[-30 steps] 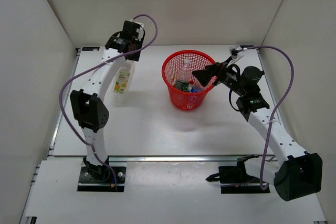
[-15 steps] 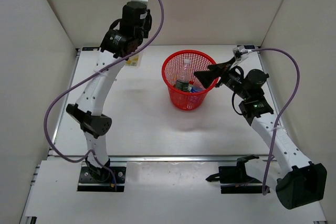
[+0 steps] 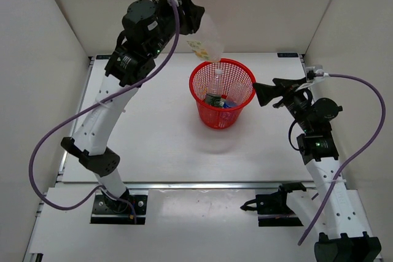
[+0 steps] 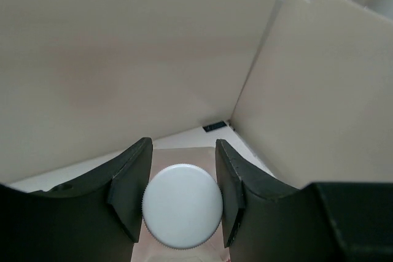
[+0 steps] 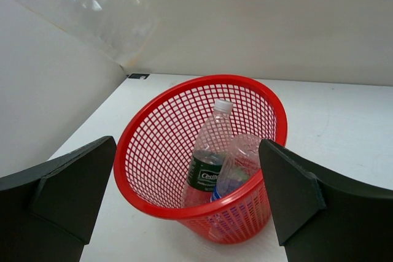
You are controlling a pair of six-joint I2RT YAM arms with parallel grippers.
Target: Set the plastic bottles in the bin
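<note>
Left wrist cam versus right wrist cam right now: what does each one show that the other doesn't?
Left wrist only: the cap end of the white-capped bottle, clamped in the left gripper. Right wrist only: the red basket holding the dark-green-label bottle and the blue-label bottle, seen between the open right gripper fingers. Both: pale walls and white table.

Through the right claw (image 5: 187, 145) camera I see its two dark fingers (image 5: 67, 194) spread wide at the lower corners. Framed in that gap is the red mesh bin (image 5: 196, 213), upright on the white bench (image 5: 344, 127). Inside it, the green-label bottle (image 5: 206, 167) leans cap-up, and the blue-label bottle (image 5: 236, 164) rests against its right side. A pale translucent blur (image 5: 92, 10) crosses the upper left; I can't tell what it is.
</note>
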